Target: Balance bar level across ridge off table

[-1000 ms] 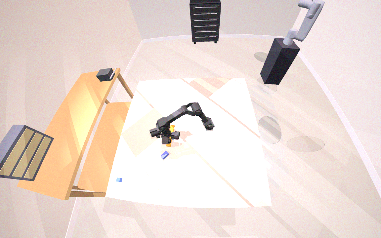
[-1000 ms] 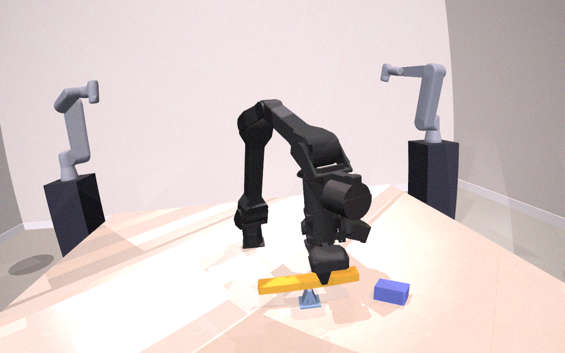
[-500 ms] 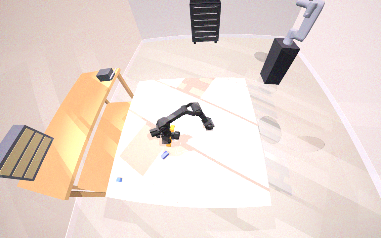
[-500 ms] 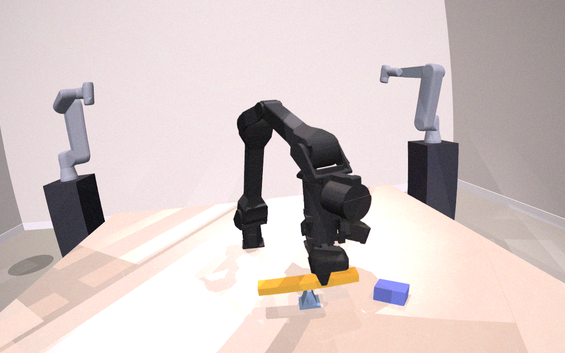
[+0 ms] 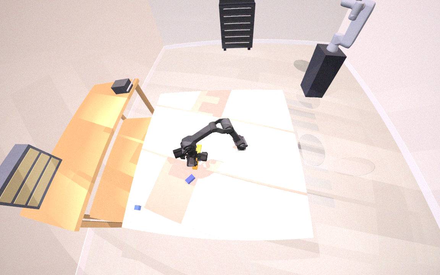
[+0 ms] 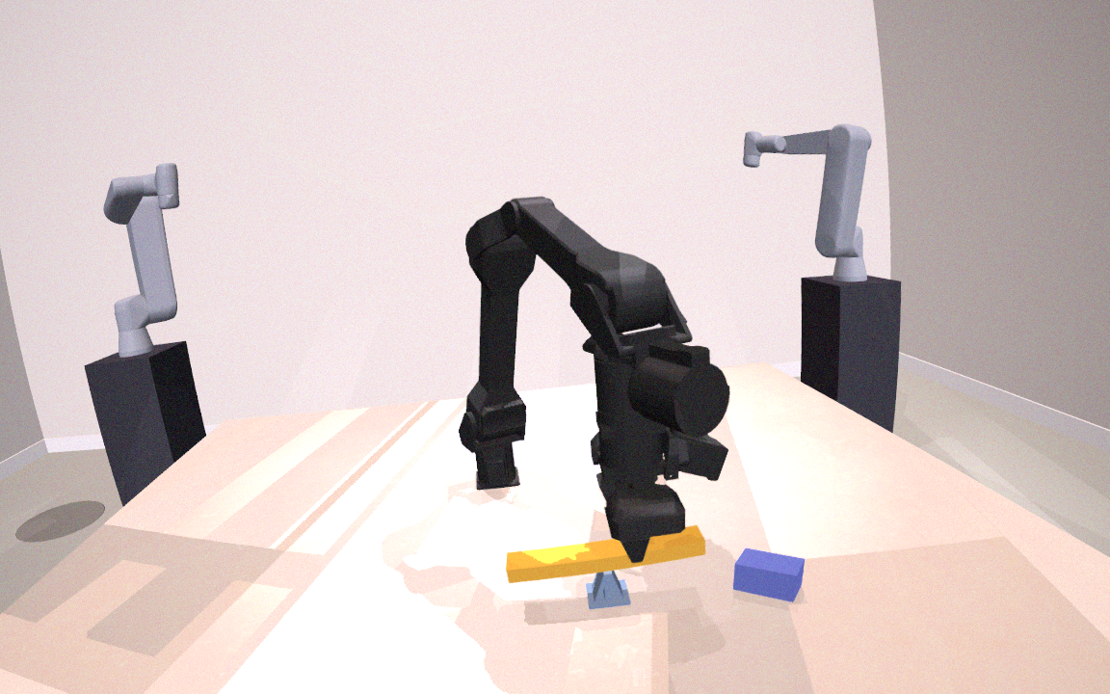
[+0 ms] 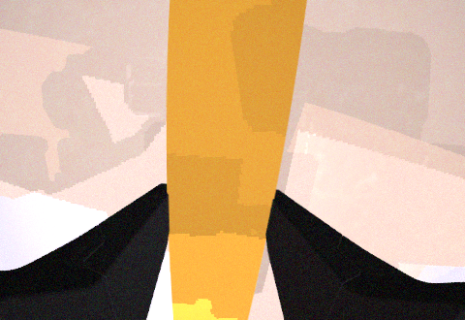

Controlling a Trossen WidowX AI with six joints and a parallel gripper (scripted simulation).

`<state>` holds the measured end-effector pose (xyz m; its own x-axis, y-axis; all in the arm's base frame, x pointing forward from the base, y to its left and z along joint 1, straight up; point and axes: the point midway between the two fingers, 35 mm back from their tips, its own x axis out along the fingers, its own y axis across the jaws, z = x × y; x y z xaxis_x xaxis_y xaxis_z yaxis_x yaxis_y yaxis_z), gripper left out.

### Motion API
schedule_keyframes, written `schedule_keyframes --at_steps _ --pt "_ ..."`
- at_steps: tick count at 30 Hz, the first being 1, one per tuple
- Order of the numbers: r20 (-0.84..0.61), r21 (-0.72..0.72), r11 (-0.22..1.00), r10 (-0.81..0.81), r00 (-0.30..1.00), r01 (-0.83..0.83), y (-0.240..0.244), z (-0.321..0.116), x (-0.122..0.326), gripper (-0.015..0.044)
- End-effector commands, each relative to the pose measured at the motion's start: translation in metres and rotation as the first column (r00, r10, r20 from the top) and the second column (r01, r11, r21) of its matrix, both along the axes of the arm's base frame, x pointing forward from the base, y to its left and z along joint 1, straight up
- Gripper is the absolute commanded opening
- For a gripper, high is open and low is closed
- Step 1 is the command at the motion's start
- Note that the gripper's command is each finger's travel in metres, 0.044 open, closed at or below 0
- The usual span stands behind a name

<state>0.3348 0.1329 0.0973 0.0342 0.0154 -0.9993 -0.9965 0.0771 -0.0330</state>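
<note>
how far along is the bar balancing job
Done: the orange bar is lifted clear of the table, above the small blue ridge. In hand: the tool grips it, right end slightly higher. Left: settle it level on the ridge, then release.

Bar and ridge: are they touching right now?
Cannot tell. In the exterior view the bar, clamped in the gripper, sits right at the tip of the ridge; neither contact nor gap shows plainly.

A blue block (image 6: 768,573) lies on the bench (image 5: 249,205); a smaller blue cube (image 5: 137,207) sits near its edge by the wooden shelving (image 5: 88,153). Beyond the bench stand a black drawer cabinet (image 5: 236,23) and two dark pedestals (image 6: 850,345) carrying grey arms (image 6: 834,198).
</note>
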Motion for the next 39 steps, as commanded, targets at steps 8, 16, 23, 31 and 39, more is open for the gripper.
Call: schedule_keyframes --at_steps 8,16,23,31,39 --pt "0.000 -0.002 1.000 -0.002 1.000 0.002 -0.0003 -0.0015 0.0002 0.0000" --pt "0.000 -0.002 1.000 -0.002 1.000 0.002 -0.0004 -0.0021 0.0001 0.0000" --pt "0.000 -0.002 1.000 -0.002 1.000 0.002 -0.0004 -0.0026 0.0000 0.0000" --pt "0.000 -0.002 1.000 -0.002 1.000 0.002 -0.0003 -0.0033 -0.0001 0.0000" --pt "0.000 -0.002 1.000 -0.002 1.000 0.002 -0.0003 -0.0040 -0.0001 0.0000"
